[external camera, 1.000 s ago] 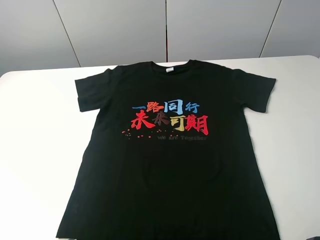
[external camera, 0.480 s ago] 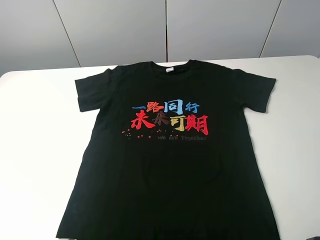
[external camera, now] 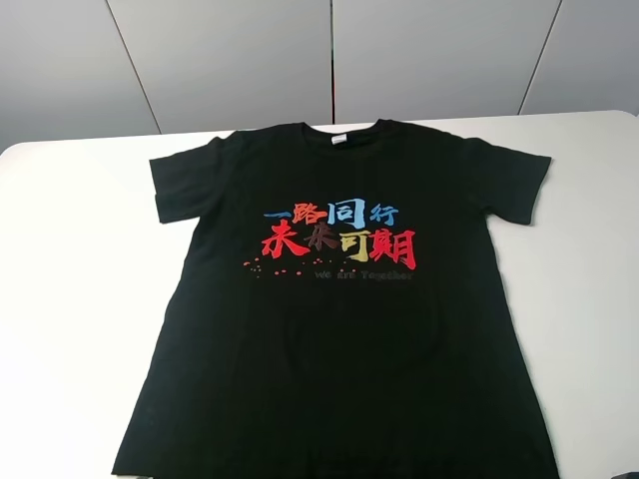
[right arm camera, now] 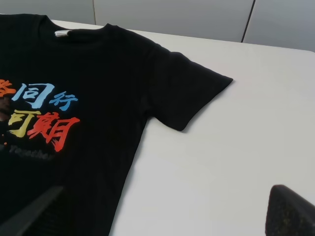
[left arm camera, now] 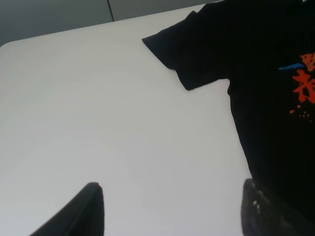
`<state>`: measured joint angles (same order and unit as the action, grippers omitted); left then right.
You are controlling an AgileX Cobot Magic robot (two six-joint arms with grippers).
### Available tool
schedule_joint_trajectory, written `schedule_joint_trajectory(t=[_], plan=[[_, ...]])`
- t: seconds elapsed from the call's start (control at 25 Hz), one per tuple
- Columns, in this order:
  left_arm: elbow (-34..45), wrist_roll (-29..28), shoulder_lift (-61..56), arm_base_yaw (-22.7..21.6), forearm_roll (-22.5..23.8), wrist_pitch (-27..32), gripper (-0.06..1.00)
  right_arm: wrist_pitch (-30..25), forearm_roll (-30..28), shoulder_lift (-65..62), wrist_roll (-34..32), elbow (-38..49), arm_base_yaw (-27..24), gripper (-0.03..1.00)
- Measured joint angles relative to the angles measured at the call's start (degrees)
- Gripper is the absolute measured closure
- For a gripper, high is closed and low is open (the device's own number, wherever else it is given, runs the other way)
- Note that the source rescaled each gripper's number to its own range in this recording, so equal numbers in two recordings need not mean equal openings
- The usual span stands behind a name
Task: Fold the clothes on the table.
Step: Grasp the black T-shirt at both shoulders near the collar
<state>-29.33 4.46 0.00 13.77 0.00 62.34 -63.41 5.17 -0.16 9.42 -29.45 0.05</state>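
Observation:
The black T-shirt lies flat and face up on the white table, collar at the far side with its white neck label. The red, blue and yellow characters show on the chest. Both sleeves are spread out. Its hem runs out of the high view at the near edge. My left gripper is open high up at the near side, well short of the shirt's left sleeve. My right gripper is open, empty, near the shirt's right side below the right sleeve. Neither gripper touches the cloth.
Grey wall panels stand behind the table's far edge. The table's rounded far corners show at left and right. Bare white table lies on both sides of the shirt.

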Motion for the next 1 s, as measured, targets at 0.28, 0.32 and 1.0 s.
schedule_joint_trajectory(t=[0.28,0.32,1.0], plan=[[0.00,-0.99,0.00,0.00,0.81,0.00,-0.02,0.00,0.00,0.00,0.00,0.00,0.00,0.01],[0.00,-1.32,0.00,0.00,0.91,0.00,-0.02,0.00,0.00,0.00,0.00,0.00,0.00,0.01],[-7.17,-8.67,14.95,0.00,2.52,-18.43,-0.02,13.03,-0.46,13.31,2.25,-12.89,0.10,0.03]])
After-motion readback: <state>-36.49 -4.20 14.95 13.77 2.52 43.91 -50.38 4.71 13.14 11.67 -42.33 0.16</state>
